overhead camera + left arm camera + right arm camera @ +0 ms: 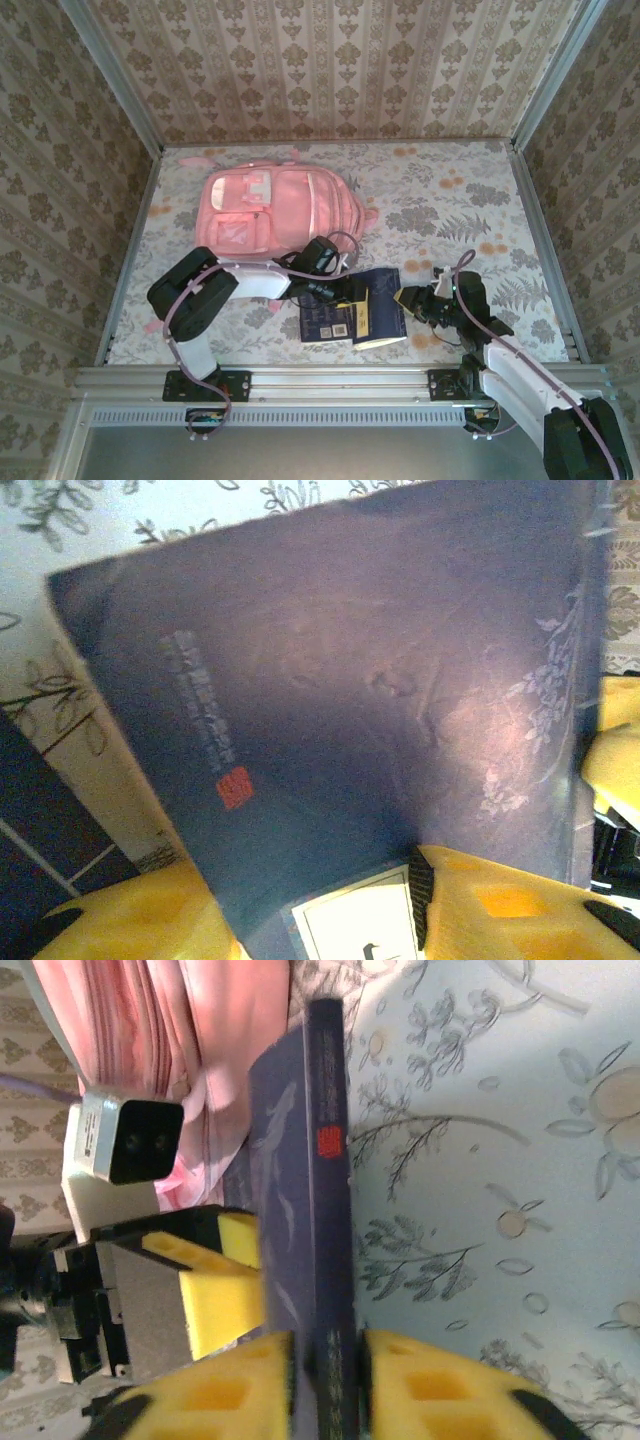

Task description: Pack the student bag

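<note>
The student bag is a large pink backpack lying flat at the back left of the table; its pink fabric also shows in the right wrist view. A dark blue book with a red seal stands tilted on its edge in front of the bag. My right gripper is shut on the book at its spine, a pad on each side. My left gripper is open, its jaws apart at the book's cover. One yellow left finger rests against that cover.
A flat dark cover with white labels lies on the floral table under the left gripper. Patterned walls and metal rails close in the table on three sides. The left wrist camera hangs close beside the book.
</note>
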Controlling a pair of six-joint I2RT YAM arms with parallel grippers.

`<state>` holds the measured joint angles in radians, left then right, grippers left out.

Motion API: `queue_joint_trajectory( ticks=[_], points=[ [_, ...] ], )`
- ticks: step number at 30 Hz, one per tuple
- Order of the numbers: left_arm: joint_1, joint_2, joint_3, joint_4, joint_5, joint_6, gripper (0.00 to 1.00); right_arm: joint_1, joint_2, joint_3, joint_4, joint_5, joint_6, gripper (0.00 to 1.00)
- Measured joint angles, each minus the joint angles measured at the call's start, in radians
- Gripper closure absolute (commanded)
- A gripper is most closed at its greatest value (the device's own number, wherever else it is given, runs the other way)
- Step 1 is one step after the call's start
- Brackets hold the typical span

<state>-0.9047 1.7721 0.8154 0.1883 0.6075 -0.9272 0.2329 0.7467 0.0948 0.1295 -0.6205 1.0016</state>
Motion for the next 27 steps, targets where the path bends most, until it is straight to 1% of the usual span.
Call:
queue_joint_trajectory(
  ticks=[2,3,4,6,7,8,10,12,16,18,21,24,27],
  points=[
    [-0.003,0.005,0.000,0.010,0.002,0.000,0.56,0.019,0.024,0.011,0.001,-0.007,-0.014,0.58],
    [-0.004,0.007,0.000,0.016,0.003,0.000,0.57,0.031,0.041,0.018,0.001,-0.008,-0.018,0.62],
    [-0.005,0.008,0.000,0.019,0.003,0.000,0.57,0.040,0.057,0.023,0.002,-0.008,-0.021,0.70],
    [-0.005,0.009,0.000,0.022,0.003,0.000,0.58,0.064,0.096,0.034,-0.001,-0.003,-0.034,0.91],
    [-0.005,0.009,-0.001,0.022,0.003,0.000,0.58,0.072,0.110,0.040,-0.004,0.002,-0.036,0.96],
    [-0.005,0.009,-0.002,0.021,0.003,0.000,0.57,0.077,0.123,0.053,-0.018,0.008,-0.046,1.00],
    [-0.003,0.000,-0.005,0.017,-0.002,0.001,0.53,0.081,0.126,0.084,-0.066,0.024,-0.072,1.00],
    [0.003,-0.033,-0.013,-0.023,-0.014,0.012,0.47,0.082,0.096,0.115,-0.123,0.051,-0.092,1.00],
    [0.033,-0.178,-0.031,-0.128,-0.039,0.037,0.38,0.082,-0.009,0.170,-0.197,0.067,-0.112,1.00],
    [0.054,-0.268,-0.031,-0.147,-0.042,0.043,0.33,0.082,-0.025,0.210,-0.193,0.040,-0.112,1.00],
    [0.080,-0.352,-0.031,-0.135,-0.030,0.034,0.28,0.082,-0.025,0.249,-0.153,-0.026,-0.095,1.00],
    [0.095,-0.380,-0.031,-0.098,-0.008,0.006,0.26,0.082,-0.025,0.278,-0.100,-0.089,-0.059,1.00],
    [0.101,-0.383,-0.031,-0.078,0.017,-0.009,0.26,0.082,-0.025,0.313,-0.054,-0.134,-0.018,1.00]
  ],
)
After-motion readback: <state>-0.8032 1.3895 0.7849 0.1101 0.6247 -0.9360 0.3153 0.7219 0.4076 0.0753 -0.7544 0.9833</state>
